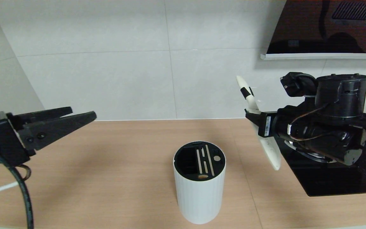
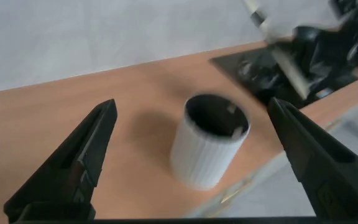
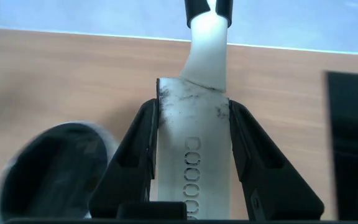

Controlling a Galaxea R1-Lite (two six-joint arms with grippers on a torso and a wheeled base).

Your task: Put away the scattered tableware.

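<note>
Pinching a white knife (image 1: 268,150), the right end effector (image 1: 253,117) hangs near the holder (image 1: 199,190) (left end effector (image 1: 82,113) spread).

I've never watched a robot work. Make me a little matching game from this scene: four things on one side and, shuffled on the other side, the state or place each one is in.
Things:
1. left gripper
2. right gripper
3. white holder
4. black cooktop

States or places:
A. shut on the white utensil
B. lying flat at the right end of the counter
C. open, holding nothing
D. standing upright on the counter

Pairs: 1-C, 2-A, 3-D, 4-B
</note>
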